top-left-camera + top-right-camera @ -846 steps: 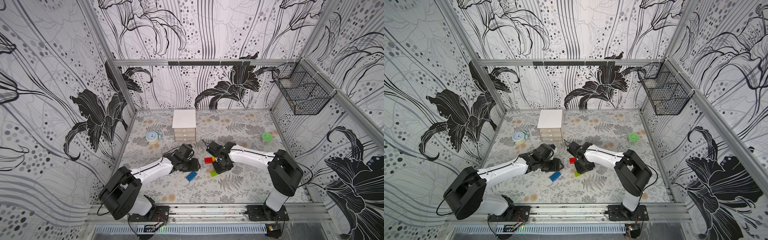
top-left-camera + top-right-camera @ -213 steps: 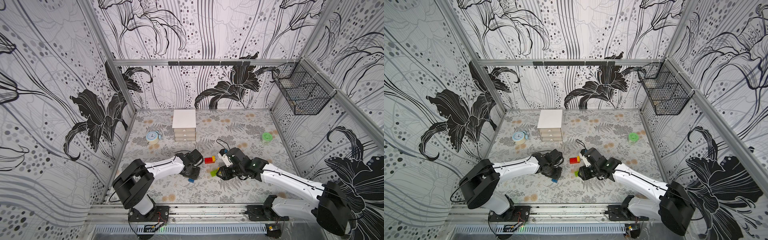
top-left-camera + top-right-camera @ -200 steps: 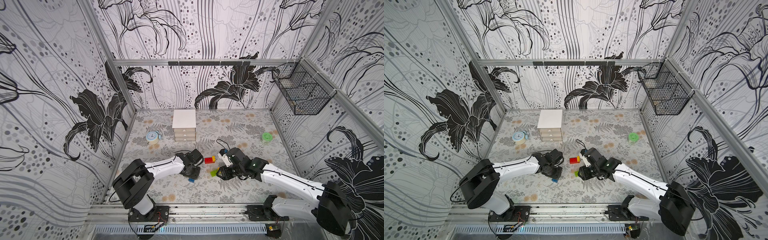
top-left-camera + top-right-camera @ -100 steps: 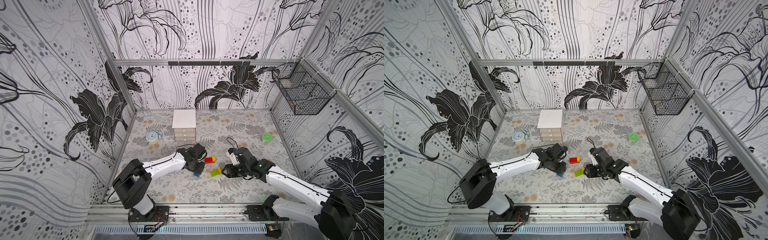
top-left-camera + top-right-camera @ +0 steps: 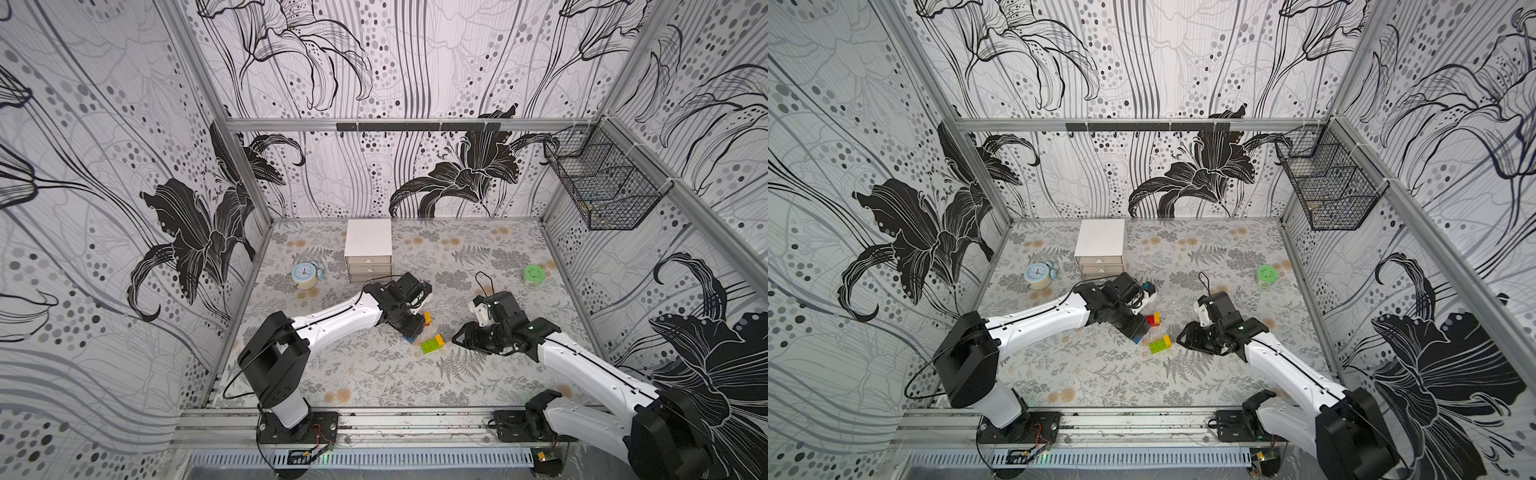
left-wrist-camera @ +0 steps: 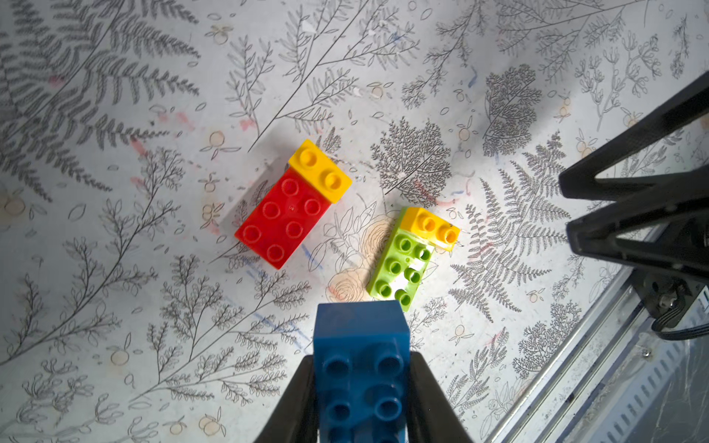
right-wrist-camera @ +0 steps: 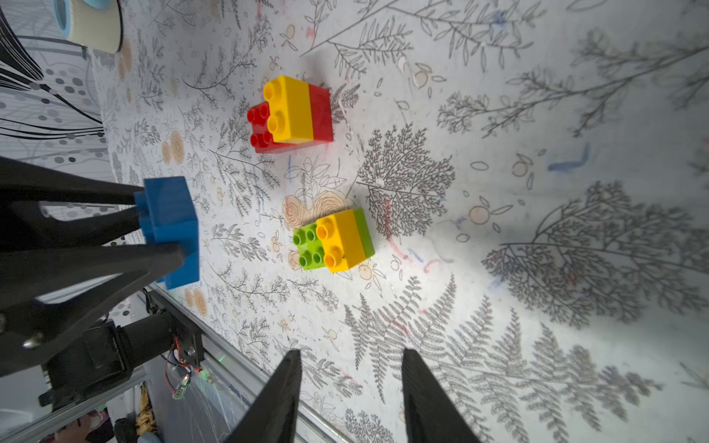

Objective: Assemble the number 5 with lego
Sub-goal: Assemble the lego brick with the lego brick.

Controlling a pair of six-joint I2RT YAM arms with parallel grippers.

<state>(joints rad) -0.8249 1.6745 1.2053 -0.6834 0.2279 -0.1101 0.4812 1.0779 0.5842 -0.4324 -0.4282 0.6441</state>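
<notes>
Pinching blue brick (image 6: 360, 326) across sidewalls, left gripper (image 6: 362, 358) holds it near red brick (image 6: 282, 220) and green brick (image 6: 399, 268), yellow bricks (image 6: 320, 174) capping each, on mat (image 6: 115, 268); right gripper (image 7: 351, 356) spread, empty; lego likely light, rigid, slick: grip flat sidewalls squarely

no text, brand or number can be read anywhere. the clock (image 5: 304, 275) (image 5: 1038, 274) face carries marks too small to make out in both top views. the studs of the red brick (image 6: 282, 218), green brick (image 6: 399, 270) and blue brick (image 6: 360, 368) show no legible lettering.
</notes>
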